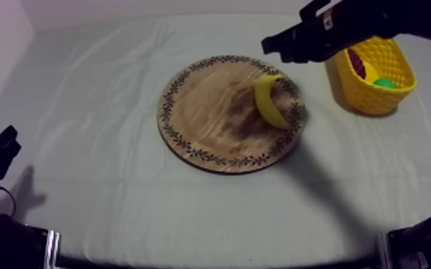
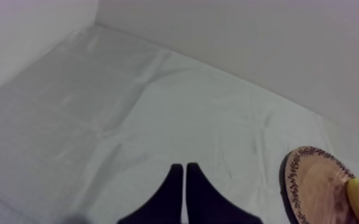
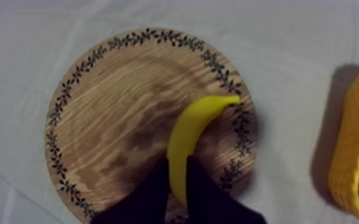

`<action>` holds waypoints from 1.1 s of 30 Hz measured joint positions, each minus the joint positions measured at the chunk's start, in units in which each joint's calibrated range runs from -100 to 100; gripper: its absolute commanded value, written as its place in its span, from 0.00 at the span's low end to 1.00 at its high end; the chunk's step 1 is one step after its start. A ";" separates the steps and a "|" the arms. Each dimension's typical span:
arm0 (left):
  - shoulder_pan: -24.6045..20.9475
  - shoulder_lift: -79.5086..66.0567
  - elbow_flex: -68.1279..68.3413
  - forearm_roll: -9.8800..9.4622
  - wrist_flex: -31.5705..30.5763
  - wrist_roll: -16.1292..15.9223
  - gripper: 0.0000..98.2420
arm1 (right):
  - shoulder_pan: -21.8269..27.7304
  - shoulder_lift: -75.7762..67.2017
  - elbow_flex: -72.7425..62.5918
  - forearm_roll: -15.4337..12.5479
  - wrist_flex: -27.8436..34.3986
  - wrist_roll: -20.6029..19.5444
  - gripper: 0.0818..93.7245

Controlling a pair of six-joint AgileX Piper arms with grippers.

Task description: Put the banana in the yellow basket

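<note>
My right arm reaches in from the far right of the table, passing by the yellow basket (image 1: 365,96). It carries the right pincer (image 1: 275,47) raised in the air over the wooden board (image 1: 204,121), throwing a dark shadow on the wood. Seen from its own camera, the two black fingers (image 3: 155,190) point down at the board and stand a narrow way apart, holding nothing. The banana (image 3: 191,134) lies flat on the board below them, its near end showing in the gap between the fingers and the rest curving away ahead of the pincer toward the patterned rim. From above, the banana (image 1: 270,100) lies on the side of the board nearest the basket, under and just in front of the pincer. The basket stands on the cloth (image 1: 104,107) off to the pincer's side, apart from the board. It has something dark red (image 1: 356,63), a bit of yellow and something green (image 1: 385,84) in it, and I cannot tell their kinds. My left arm sits low at its own side of the table. The left pincer (image 1: 0,147) has its fingers (image 2: 173,196) closed together into a narrow wedge on nothing, above bare cloth, with the board and banana well apart from it.
</note>
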 measured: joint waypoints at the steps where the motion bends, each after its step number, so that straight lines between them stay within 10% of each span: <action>1: 0.00 0.00 0.00 0.00 0.00 0.00 0.00 | -0.26 0.13 0.46 0.33 -0.08 -0.23 0.34; 5: 0.00 0.00 0.00 0.00 0.00 0.00 0.00 | -1.57 0.67 2.15 2.95 -0.28 -2.46 0.75; 9: 0.00 0.00 0.00 0.00 0.00 0.00 0.00 | -2.88 0.81 3.42 6.47 0.01 -5.83 0.92; 33: 0.00 0.00 0.00 0.00 0.00 0.03 0.00 | -1.78 15.20 -2.21 9.06 0.03 -8.73 0.93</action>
